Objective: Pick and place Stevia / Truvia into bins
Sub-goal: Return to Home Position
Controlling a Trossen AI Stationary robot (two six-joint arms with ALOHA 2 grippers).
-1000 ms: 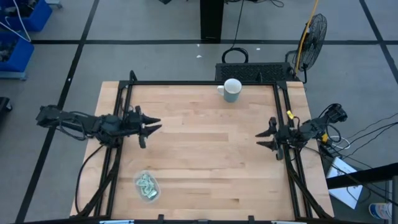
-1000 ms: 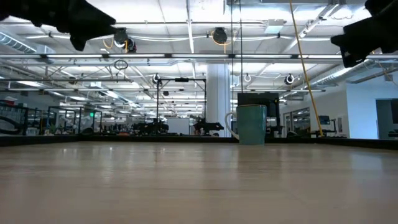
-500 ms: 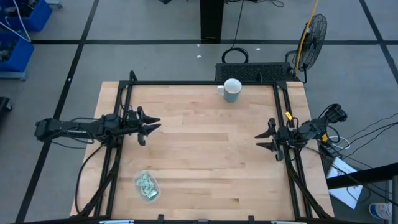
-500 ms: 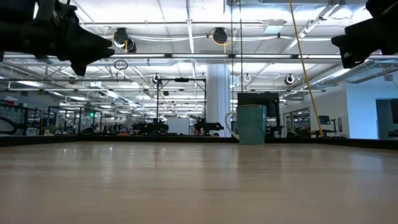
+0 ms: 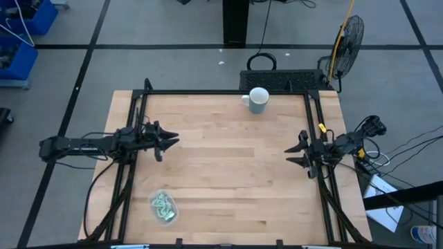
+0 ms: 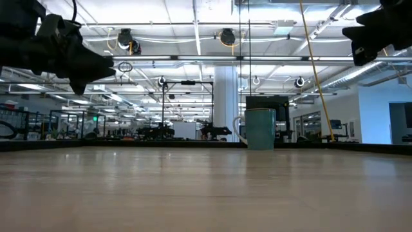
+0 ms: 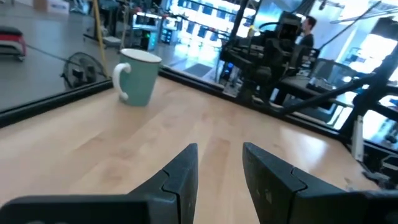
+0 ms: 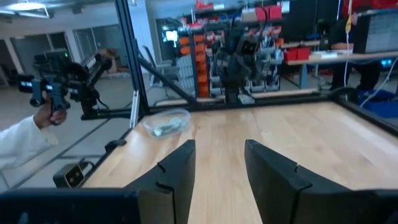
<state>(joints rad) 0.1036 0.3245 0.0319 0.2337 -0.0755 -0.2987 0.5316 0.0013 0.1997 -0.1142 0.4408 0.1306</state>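
bin [image 5: 172,215]: small clear plastic tub with rounded corners; upright, top open; walls see-through, so the contents show from the side
bin place: on the wooden table [image 5: 228,166], near the front-left corner as the high view shows it, just inside the left rail
Stevia packets [image 5: 160,202]: small flat paper packets, pale green and white
packets state: all heaped inside the bin; overlapping at mixed angles; exact count cannot be told
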